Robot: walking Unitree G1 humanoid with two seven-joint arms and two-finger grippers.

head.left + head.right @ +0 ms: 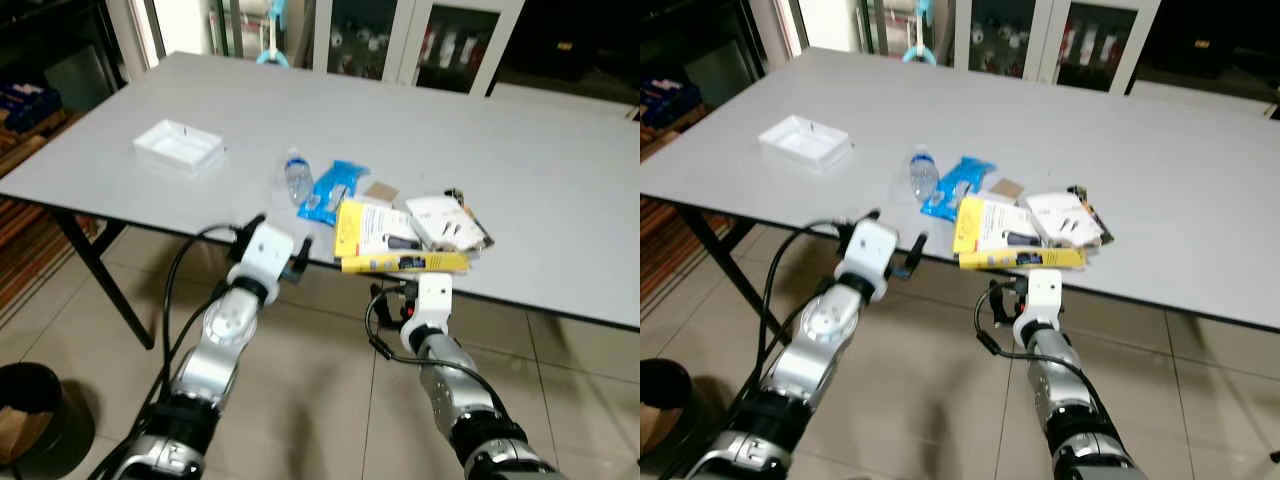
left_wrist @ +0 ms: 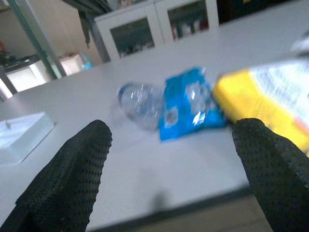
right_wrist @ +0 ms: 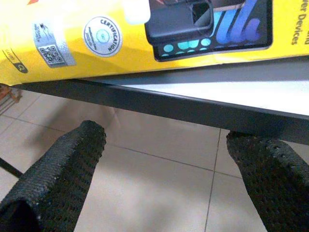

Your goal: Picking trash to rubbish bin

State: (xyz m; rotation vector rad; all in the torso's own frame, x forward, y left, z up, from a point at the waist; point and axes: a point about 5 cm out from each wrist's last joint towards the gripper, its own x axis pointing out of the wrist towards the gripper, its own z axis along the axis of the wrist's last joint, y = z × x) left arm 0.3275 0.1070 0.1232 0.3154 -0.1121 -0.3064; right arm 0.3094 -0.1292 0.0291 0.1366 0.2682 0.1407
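Trash lies in a cluster near the front edge of the grey table (image 1: 520,150): a crushed clear bottle (image 1: 296,180), a blue packet (image 1: 333,190), a yellow box (image 1: 385,240) and a white card pack (image 1: 445,222). My left gripper (image 1: 282,240) is open at the table's front edge, facing the bottle (image 2: 140,101) and the blue packet (image 2: 188,104) from a short distance. Just below the table edge, my right gripper (image 1: 405,290) is open under the overhanging yellow box (image 3: 145,38), holding nothing.
A white tray (image 1: 180,146) sits on the table's left part. A small brown card (image 1: 380,190) lies behind the box. A dark round bin (image 1: 35,420) stands on the tiled floor at my lower left. Black table legs (image 1: 100,270) and glass cabinets (image 1: 400,40) are behind.
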